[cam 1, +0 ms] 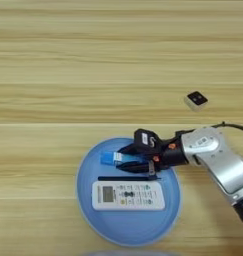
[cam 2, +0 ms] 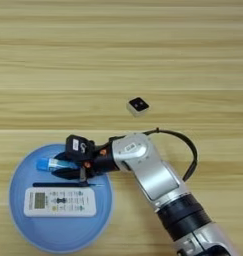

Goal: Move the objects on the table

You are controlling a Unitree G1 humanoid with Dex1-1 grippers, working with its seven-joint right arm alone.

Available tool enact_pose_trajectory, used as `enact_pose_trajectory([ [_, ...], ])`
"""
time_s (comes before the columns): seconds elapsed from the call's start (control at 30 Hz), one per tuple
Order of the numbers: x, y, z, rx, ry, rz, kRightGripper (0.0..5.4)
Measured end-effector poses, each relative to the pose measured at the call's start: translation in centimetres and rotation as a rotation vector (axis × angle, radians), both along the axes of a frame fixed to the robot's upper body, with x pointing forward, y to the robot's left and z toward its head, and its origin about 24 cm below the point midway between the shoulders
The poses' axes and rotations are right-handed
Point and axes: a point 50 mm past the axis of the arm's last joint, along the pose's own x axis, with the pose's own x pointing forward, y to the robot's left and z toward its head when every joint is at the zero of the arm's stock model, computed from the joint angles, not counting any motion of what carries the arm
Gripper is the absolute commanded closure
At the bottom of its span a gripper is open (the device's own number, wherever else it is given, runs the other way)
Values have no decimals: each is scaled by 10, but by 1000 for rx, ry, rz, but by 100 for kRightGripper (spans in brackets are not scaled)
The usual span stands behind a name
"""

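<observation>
Two black fingers of the right end effector (cam 2: 63,167) straddle the blue labelled glue-stick tube (cam 2: 49,164), gripping it over the round blue plate (cam 2: 23,235); the tube's long axis runs left-right, in line with the fingers.

White remote (cam 1: 128,195), black stick (cam 1: 124,178), blue glue tube (cam 1: 114,159) on plate; cube (cam 1: 196,100) apart on table (cam 1: 93,75)

On the counter (cam 1: 53,75), the plate (cam 1: 88,200) carries the remote (cam 1: 128,195), with the stick (cam 1: 120,178) and tube (cam 1: 113,158) behind it; the cube (cam 1: 196,100) is set apart, behind and right.
</observation>
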Motion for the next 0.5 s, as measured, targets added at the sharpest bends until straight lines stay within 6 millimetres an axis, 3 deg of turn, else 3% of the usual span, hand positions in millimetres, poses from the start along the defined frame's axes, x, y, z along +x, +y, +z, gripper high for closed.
enact_pose_trajectory([
  [0.27, -1, 1, -1, 15, 10, 8, 249],
  [0.5, 8, -4, 31, 136, -26, -32, 155],
])
